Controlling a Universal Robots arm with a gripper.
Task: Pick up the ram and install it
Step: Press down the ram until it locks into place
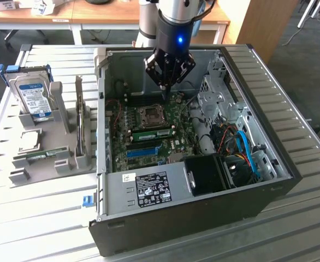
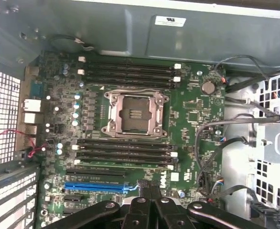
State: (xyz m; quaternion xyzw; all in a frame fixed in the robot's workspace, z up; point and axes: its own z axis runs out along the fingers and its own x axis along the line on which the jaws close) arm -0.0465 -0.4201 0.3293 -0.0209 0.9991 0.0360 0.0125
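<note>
The ram, a long green stick, stands on edge in a motherboard slot between the CPU socket and the blue slot. My gripper hangs above the board's far end, beyond the socket and apart from the ram. Its fingers are shut with nothing between them. In the wrist view the shut gripper points down over the motherboard, with the CPU socket and the dark memory slots below; I cannot make out the ram there.
The open computer case lies on a slatted metal table. A grey holder on the exterior view's left carries a blue-labelled hard drive, a CPU chip and another green stick. Drive cage and cables crowd the case's right.
</note>
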